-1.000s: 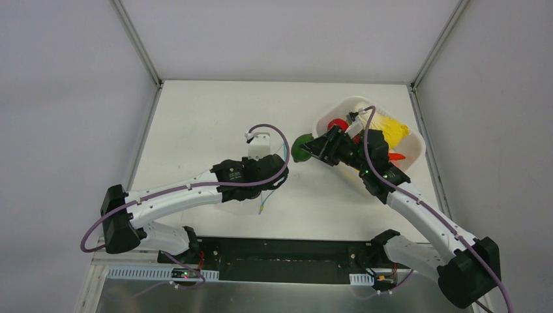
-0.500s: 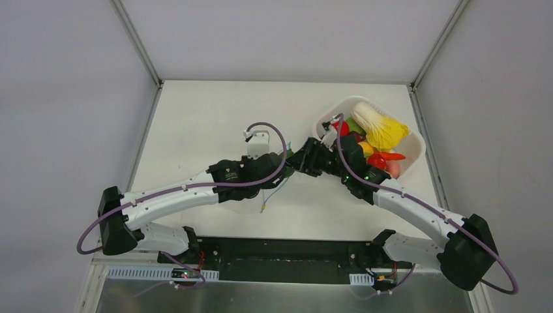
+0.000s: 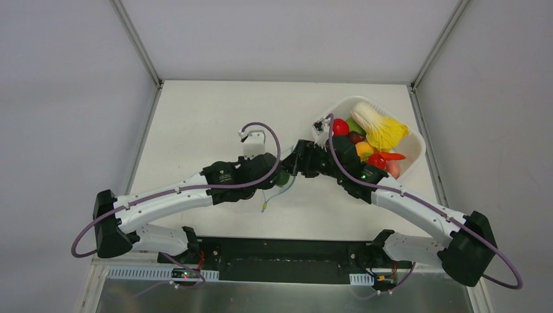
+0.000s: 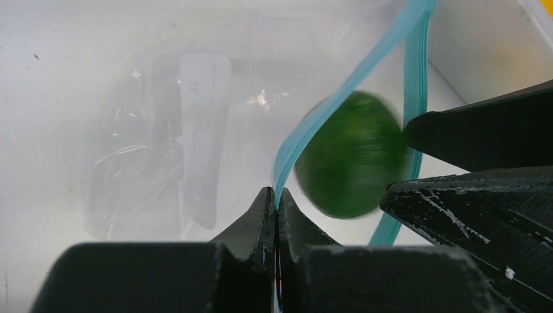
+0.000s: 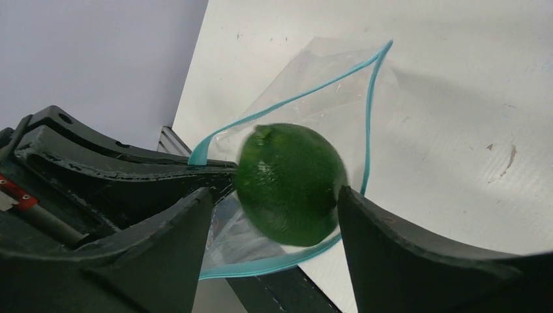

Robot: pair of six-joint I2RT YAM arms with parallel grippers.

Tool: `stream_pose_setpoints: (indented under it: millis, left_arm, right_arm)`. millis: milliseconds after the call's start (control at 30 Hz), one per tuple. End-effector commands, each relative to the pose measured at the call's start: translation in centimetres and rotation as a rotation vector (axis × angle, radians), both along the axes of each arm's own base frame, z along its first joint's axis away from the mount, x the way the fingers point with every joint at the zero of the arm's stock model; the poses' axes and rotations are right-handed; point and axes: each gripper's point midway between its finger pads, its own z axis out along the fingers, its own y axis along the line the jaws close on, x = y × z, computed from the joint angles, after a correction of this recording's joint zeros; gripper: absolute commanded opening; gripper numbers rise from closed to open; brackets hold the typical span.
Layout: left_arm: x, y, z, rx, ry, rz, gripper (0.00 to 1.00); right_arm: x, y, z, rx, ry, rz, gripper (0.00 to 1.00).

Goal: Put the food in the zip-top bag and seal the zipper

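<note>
1. My left pincer (image 4: 276, 195) is closed tight on the zipper (image 4: 415, 72), pinching one teal lip so that the strip rises straight out from between my fingertips.
2. My right pincer (image 5: 275, 192) stands open just opposite it. The green fruit (image 5: 290, 182) sits between the jaws, blurred, touching one finger with a gap at the other.
3. The green fruit is in the mouth of the zip-top bag (image 4: 137, 150), ringed by the two teal lips, which bow apart around it.
4. The bag hangs from my left pincer, its white label (image 4: 202, 98) facing up, near the middle of the tabletop (image 3: 195, 117).
5. The other food (image 3: 380, 129) is piled in the white tub (image 3: 417, 147), which stands toward the tabletop's far right corner.
</note>
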Motion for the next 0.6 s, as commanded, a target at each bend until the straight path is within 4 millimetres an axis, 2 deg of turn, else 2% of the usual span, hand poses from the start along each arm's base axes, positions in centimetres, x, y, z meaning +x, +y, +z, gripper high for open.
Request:
stream_pose_setpoints:
  millis: [0,167,333,433,567]
  left_arm:
    - [0.5,0.6,1.3,-0.064,-0.035,0.040,0.00]
    - [0.5,0.8,1.3,-0.067,-0.036,0.042,0.00]
    - [0.4,1.1,0.8,-0.059,-0.030,0.047,0.00]
    - [0.3,1.2,0.7,-0.054,-0.029,0.048,0.00]
    - [0.4,1.3,0.8,-0.054,-0.033,0.049,0.00]
  right_arm:
    - [0.0,0.2,3.4,0.046,-0.091,0.021,0.77]
    - [-0.6,0.3,4.9,0.088,-0.108,0.045,0.80]
    - [-0.3,-1.3,7.1,0.096,-0.201,-0.009,0.81]
    - [1.5,-4.1,7.2,0.012,-0.272,-0.156,0.82]
    - [5.0,-10.2,6.1,-0.197,-0.327,-0.435,0.84]
